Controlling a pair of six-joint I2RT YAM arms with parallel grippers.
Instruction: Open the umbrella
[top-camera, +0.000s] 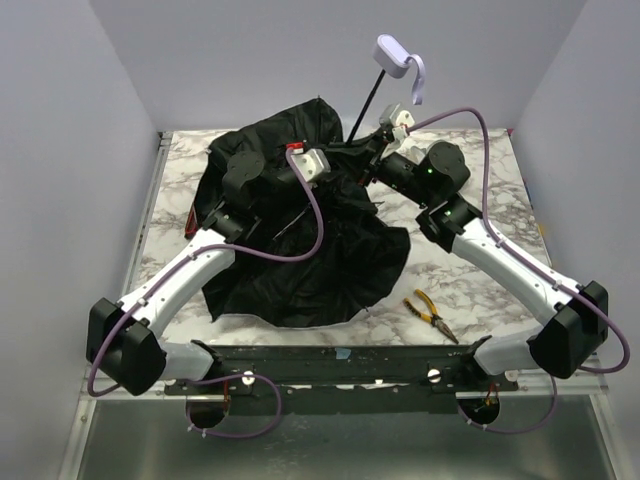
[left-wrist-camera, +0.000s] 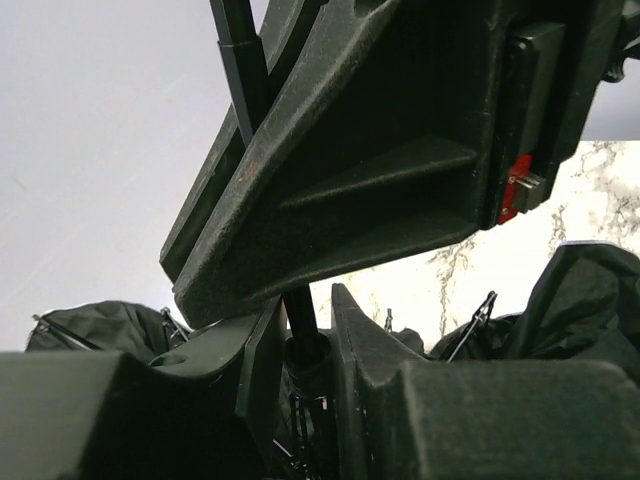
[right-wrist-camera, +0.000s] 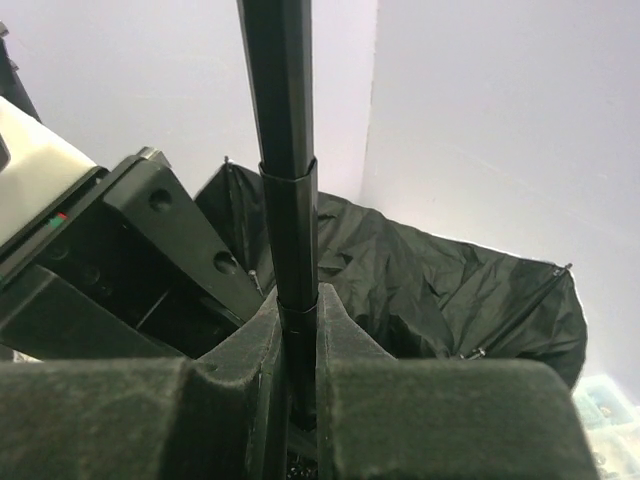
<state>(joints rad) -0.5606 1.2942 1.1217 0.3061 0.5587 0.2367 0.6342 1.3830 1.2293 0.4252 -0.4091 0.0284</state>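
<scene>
Nearest my bases, a pair of pliers lies on the marble bench, at the lower right of the overhead frame, well apart from the umbrella. The umbrella's black fabric is spread in a crumpled heap over the middle and left of the bench, and my left arm reaches across it.

Past the heap, at the upper centre, both my end effectors meet on the thin black shaft. My left end effector sits lower on the shaft, its fingers close on either side. Whether they press it I cannot tell. My right end effector is just beyond, nearer the handle. It is pressed together and pinches the shaft, which stands up between its fingers.

Farthest off, the shaft tilts up to the right and ends in the pale handle. The handle is raised against the back wall, with a strap hanging from it.
</scene>
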